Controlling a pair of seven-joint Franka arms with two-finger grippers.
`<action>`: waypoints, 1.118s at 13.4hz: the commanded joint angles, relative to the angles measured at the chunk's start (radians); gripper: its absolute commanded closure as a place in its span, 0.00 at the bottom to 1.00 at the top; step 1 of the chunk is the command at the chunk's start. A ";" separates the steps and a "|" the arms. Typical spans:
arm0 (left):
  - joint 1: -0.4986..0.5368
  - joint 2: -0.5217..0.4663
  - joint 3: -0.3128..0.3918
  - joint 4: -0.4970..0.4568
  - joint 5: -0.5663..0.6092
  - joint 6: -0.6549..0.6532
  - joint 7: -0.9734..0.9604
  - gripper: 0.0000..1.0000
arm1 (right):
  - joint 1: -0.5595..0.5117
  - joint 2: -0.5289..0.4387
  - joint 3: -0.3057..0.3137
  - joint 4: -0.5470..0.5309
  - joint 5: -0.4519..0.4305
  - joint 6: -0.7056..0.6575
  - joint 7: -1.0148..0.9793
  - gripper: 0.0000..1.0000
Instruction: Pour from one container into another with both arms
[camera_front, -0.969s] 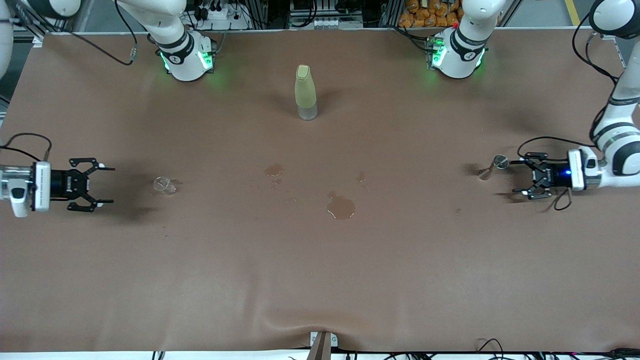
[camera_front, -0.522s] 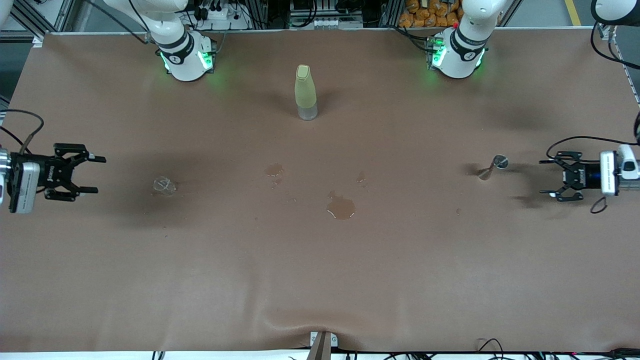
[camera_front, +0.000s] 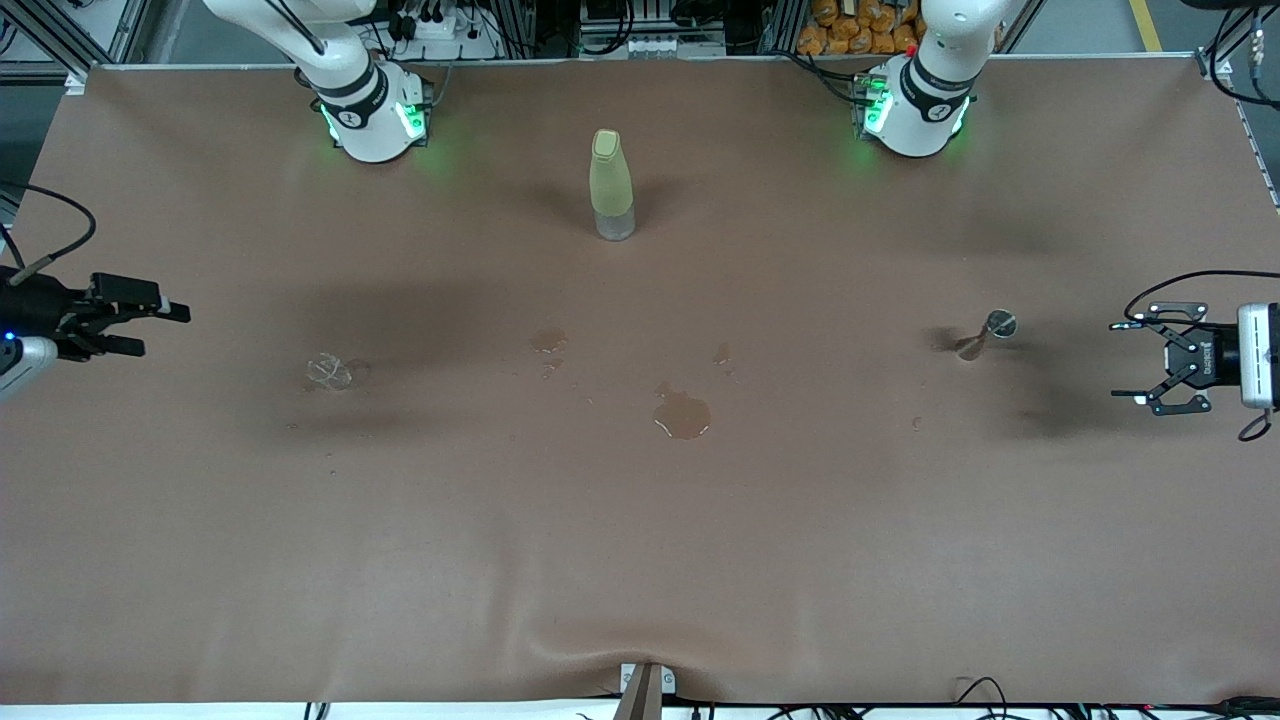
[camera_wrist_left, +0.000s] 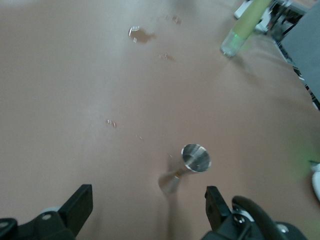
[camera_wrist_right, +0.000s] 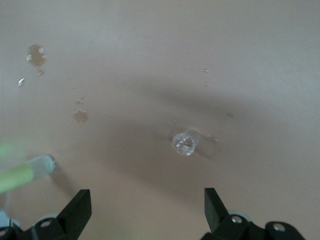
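The left tool (camera_front: 1140, 361) hangs released over the left arm's end of the counter (camera_front: 640, 560), its fingers (camera_wrist_left: 80, 207) spread wide and holding nothing. The silvery metal jigger (camera_front: 988, 331) stands on the counter near this tool's fingertips, apart from them, upright with its round rim up.

The right tool (camera_front: 160, 330) hangs released over the right arm's end of the counter, its fingers (camera_wrist_right: 76, 211) parted and empty. The tiny clear glass cup (camera_front: 328, 371) sits on the counter well apart from this tool, toward the middle.

Brown puddles (camera_front: 683, 414) lie on the counter between cup and jigger. The tall yellow-green bottle (camera_front: 610, 183) stands upright, farther from the front camera than the puddles, between the two arm bases.
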 joint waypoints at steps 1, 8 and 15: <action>-0.031 -0.110 0.006 -0.032 0.057 -0.009 -0.208 0.00 | 0.063 -0.048 0.002 -0.005 -0.091 0.021 0.199 0.00; -0.143 -0.268 0.004 -0.072 0.154 -0.009 -0.866 0.00 | -0.026 -0.108 0.220 0.046 -0.220 -0.012 0.416 0.00; -0.292 -0.326 0.002 -0.075 0.248 -0.011 -1.435 0.00 | -0.179 -0.122 0.385 0.129 -0.285 -0.111 0.479 0.00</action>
